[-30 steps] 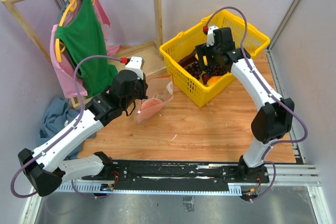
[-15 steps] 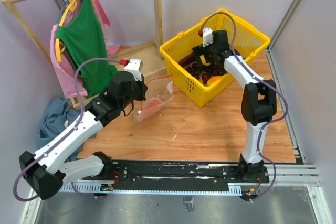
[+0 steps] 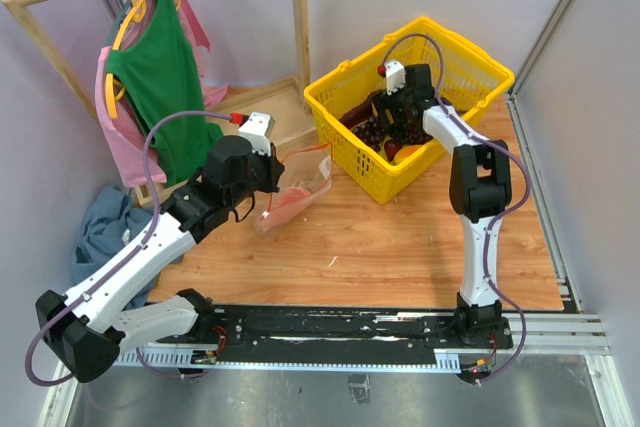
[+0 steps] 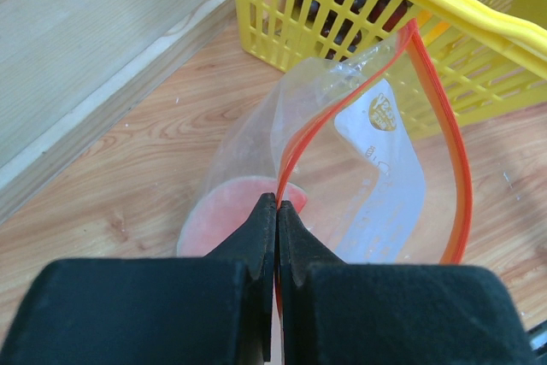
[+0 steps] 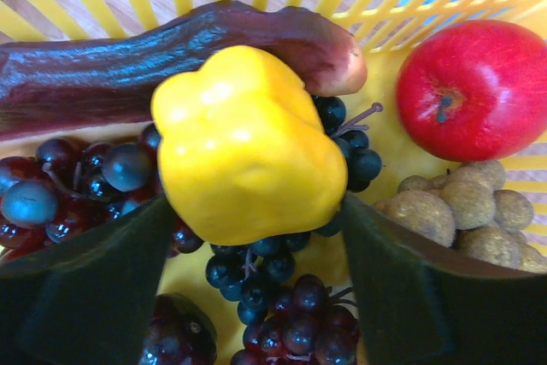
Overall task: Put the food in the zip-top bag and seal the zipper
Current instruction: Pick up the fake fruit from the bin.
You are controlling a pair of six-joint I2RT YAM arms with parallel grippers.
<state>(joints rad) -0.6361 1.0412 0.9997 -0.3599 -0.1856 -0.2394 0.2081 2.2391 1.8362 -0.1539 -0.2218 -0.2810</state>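
Note:
The clear zip-top bag [image 3: 300, 182] lies on the wooden table just left of the yellow basket. My left gripper [image 4: 278, 203] is shut on its red-orange zipper [image 4: 453, 168] at the near lip, and the mouth gapes open. The red watermelon slice [image 4: 226, 211] shows through the plastic inside the bag [image 4: 376, 177]. My right gripper [image 5: 256, 207] is down in the basket, and its fingers touch both sides of the yellow bell pepper [image 5: 244, 143]. Dark purple grapes [image 5: 256, 267] lie under the pepper.
The yellow basket [image 3: 430, 23] also holds a red apple [image 5: 470, 87], a brownish bunch of small round fruits [image 5: 466, 207] and a long dark purple vegetable [image 5: 128, 57]. A wooden clothes rack with a green garment [image 3: 160, 77] stands at the back left. A blue cloth [image 3: 105, 232] lies at the left.

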